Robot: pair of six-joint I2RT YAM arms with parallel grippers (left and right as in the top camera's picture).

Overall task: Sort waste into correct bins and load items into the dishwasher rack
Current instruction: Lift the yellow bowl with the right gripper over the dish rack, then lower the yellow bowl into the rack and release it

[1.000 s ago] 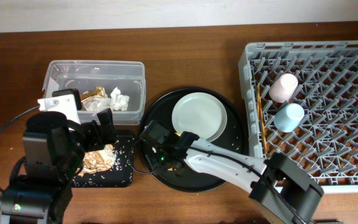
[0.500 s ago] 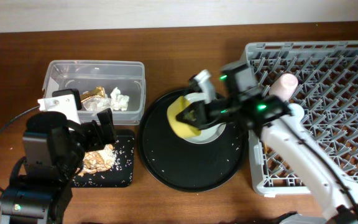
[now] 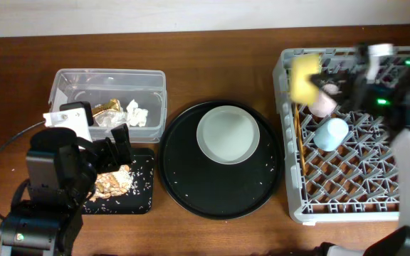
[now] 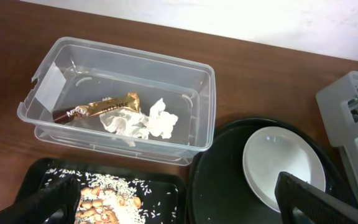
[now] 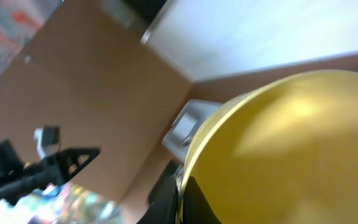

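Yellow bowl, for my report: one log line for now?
right gripper shut on yellow bowl; over grey plastic lattice rack; left gripper open

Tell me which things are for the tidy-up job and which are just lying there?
For the job: yellow bowl, pink cup, blue cup, plate, chopsticks, dishwasher rack, clear tub, wrapper, tissue, small black tray, food scraps.
Just lying there: big round black tray, wooden table.

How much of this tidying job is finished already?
Done: the wrapper and tissues lie in the clear tub, food scraps in the black tray, and the pink cup, blue cup and chopsticks in the rack. In hand: the right gripper holds the yellow bowl above the rack. Left: the plate on the round tray.
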